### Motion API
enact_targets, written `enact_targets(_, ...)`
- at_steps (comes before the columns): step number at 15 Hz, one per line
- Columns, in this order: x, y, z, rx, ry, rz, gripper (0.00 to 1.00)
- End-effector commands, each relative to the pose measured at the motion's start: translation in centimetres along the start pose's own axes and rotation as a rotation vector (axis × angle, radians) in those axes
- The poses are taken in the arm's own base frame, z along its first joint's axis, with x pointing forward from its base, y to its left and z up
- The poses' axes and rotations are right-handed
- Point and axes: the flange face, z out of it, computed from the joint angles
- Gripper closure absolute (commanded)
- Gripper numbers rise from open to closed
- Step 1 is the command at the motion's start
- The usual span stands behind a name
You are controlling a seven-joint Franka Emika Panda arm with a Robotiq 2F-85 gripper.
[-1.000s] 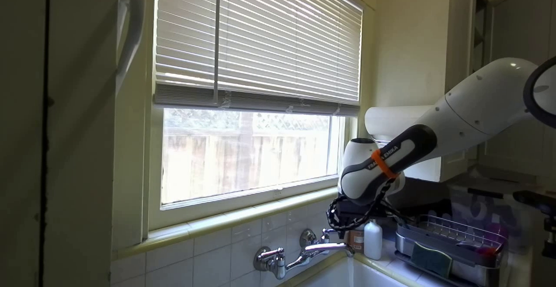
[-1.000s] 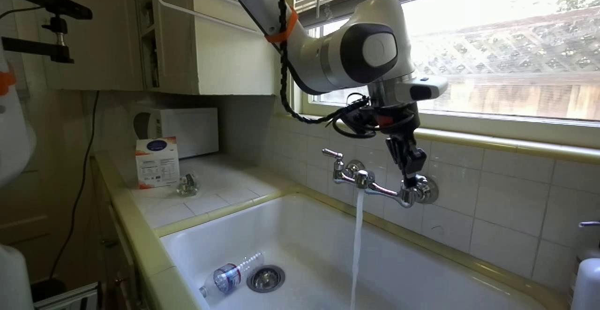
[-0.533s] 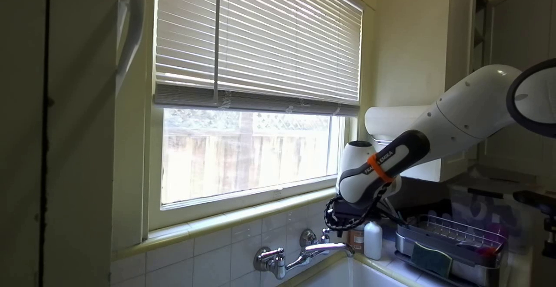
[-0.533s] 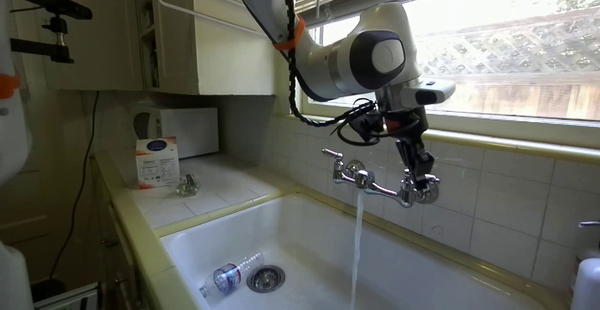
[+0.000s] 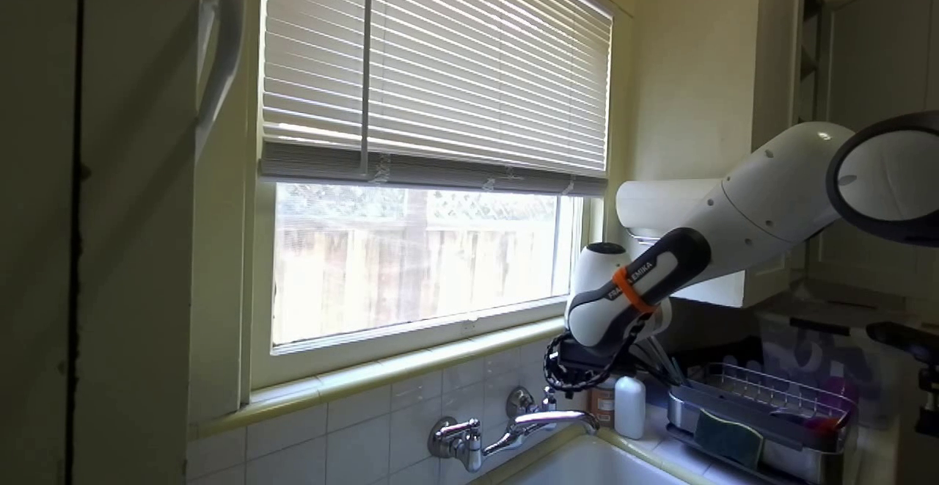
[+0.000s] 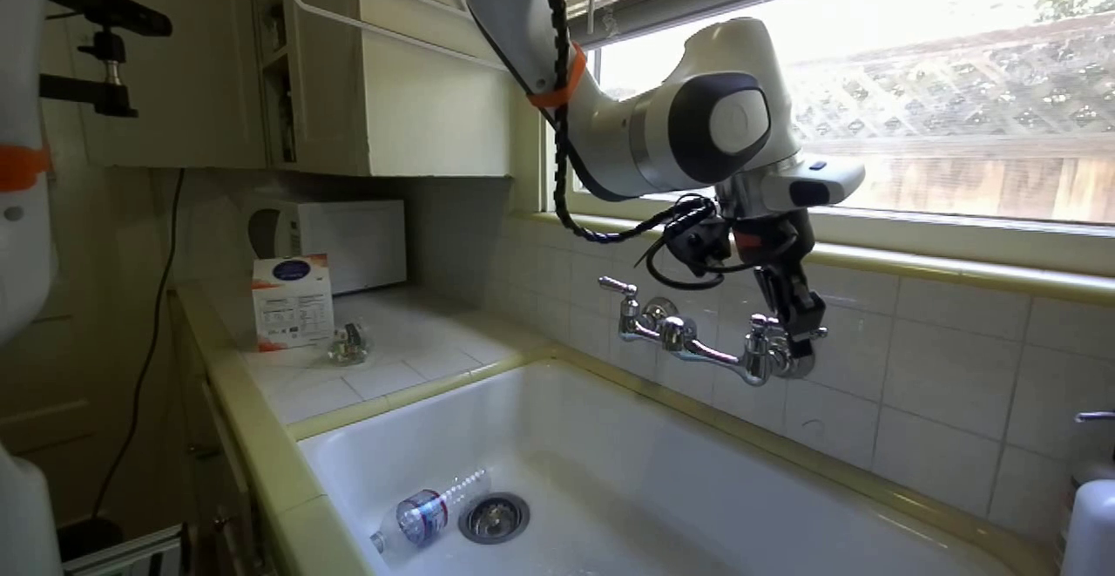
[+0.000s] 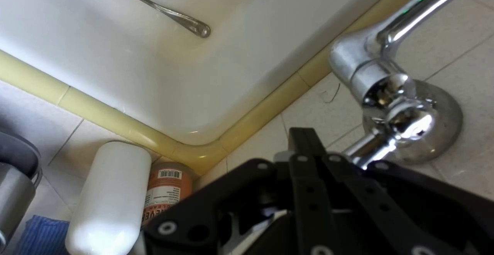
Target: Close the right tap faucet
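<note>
Under spout, earlier water stream gone; pincer shifted slightly, jaws together, beside right tap handle.

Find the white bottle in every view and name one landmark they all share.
In an exterior view: the white bottle is low, right of centre.
In an exterior view: the white bottle is in the bottom right corner, cut off.
In the wrist view: the white bottle is lower left, beside an orange container.
Shared landmark: the sink's yellow rim.
</note>
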Motion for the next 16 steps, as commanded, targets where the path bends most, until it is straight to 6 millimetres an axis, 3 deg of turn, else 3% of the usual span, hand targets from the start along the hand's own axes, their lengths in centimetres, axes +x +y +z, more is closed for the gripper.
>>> enact_targets(1,1.0,-0.9,0.8,0.060,0.042,0.048,1.00)
enact_targets(7,1.0,-0.6,0.8,0.096,0.022,0.100,1.00)
enact_targets(11,0.1,1.6,-0.8,-0.017,-0.025,0.033,1.00)
enact_targets(12,-0.2,2.0,-1.2,-0.030,-0.043,0.013,0.74)
enact_targets(13,-0.6,2.4,-1.9,-0.026,-0.072,-0.008,0.73)
enact_targets(16,-2.3,2.9,-4.0,-0.007,-0.175,-0.081,0.53)
